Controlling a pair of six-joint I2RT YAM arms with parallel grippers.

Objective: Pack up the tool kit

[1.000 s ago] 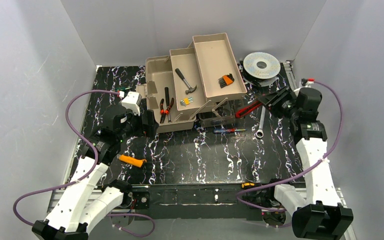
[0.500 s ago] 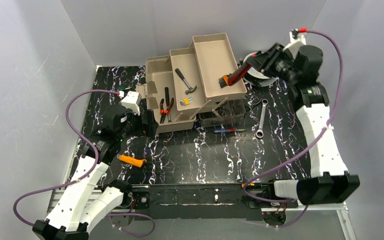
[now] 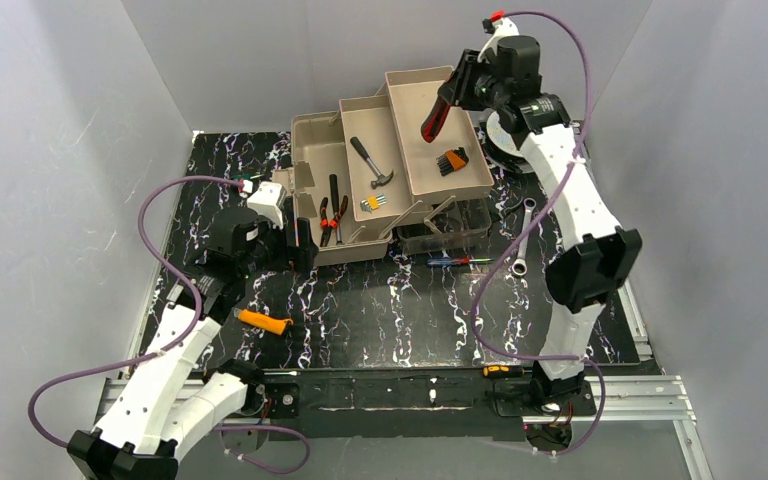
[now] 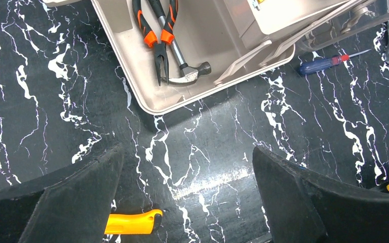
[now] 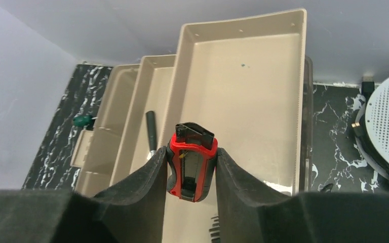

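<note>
Now, the black marbled surface (image 3: 410, 310) carries everything, w/ the toolbox (image 3: 355, 252) at its back, opened out. Its trays step up and away so each level can be reached from above. The top tray (image 5: 243, 86), the box's highest and rightmost level, is mostly bare; only a hex key set (image 3: 451, 160) lies at its near end.

The right arm (image 3: 572, 190) reaches high over that tray. The right jaws hold a red & black tool (image 5: 191, 164), prob. a utility knife, gripped by its sides w/ the free end hanging down. That reads as lined up for a drop into the tray, not yet let go.

The left arm (image 3: 175, 340) sits low off the box's near-left corner. The left jaws are spread wide w/ nothing in them, above bare surface, prob. idle and out of the other arm's way.

The middle tray has a hammer (image 3: 370, 162); the bottom well has pliers (image 4: 154, 35).

Not yet packed, on the surface in front of the box:
- wrench (image 3: 523, 235)
- screwdriver (image 3: 458, 260)
- orange-handled tool (image 3: 263, 320), nearest the left arm

So approx halfway done.
</note>
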